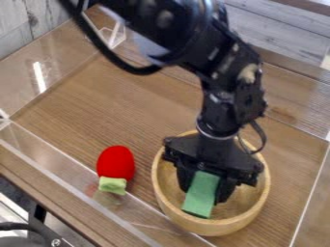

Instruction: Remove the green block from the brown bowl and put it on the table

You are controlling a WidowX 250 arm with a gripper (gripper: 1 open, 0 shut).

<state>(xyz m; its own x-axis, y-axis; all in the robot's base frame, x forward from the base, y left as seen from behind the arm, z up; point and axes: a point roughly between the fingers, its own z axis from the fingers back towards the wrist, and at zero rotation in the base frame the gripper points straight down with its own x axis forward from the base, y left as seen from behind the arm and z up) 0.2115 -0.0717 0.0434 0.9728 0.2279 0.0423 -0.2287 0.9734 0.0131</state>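
The brown bowl (213,228) sits on the table (91,106) at the lower right. Inside it lies the green block (203,195), a flat mint-green piece now pointing straight toward the front. My gripper (206,186) reaches down into the bowl from above. Its two black fingers (179,179) press against the block's left and right sides, so the jaws stand shut on it. The block still rests low inside the bowl, and its far end is hidden under the gripper.
A red strawberry-like toy (115,161) with a light-green stem (114,185) lies just left of the bowl. Low clear acrylic walls (45,154) border the tabletop, close to the front of the bowl. The black arm (180,39) crosses the upper middle.
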